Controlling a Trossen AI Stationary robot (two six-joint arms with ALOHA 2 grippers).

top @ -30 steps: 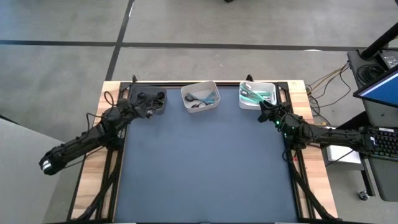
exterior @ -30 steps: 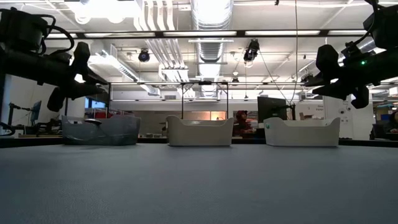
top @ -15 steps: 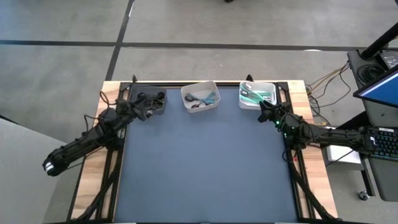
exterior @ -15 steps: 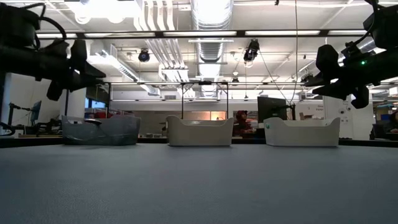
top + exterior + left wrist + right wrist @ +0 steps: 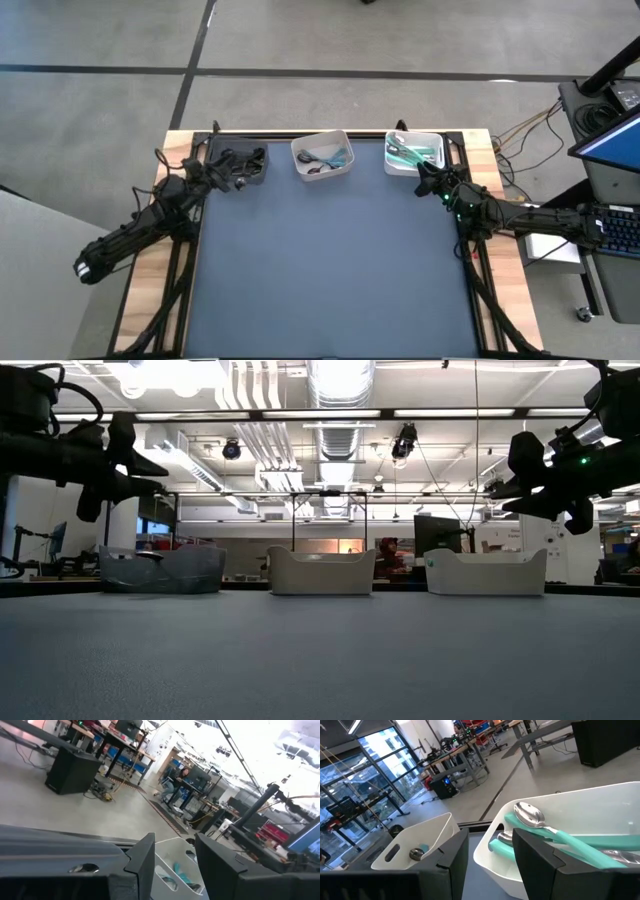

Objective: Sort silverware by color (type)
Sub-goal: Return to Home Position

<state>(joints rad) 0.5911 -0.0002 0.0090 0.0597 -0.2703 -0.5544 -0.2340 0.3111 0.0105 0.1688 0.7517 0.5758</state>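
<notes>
The silverware lies in three bins along the table's far edge. Teal-handled spoons fill the right white bin. The middle white bin holds teal and dark pieces. Dark pieces lie in the dark grey bin. My left gripper hovers open just near-left of the dark grey bin, pointing level, with nothing between its fingers. My right gripper hovers open at the near side of the right white bin, also with nothing between its fingers.
The blue-grey mat stretches from the bins to the near edge. Cables and arm bases sit on the wooden side strips. A desk with a keyboard stands beyond the table's right edge.
My left gripper has rolled about its own axis and its fingertips have risen a little beside the dark grey bin, ending level; its fingers stay open. My right arm has kept still.
</notes>
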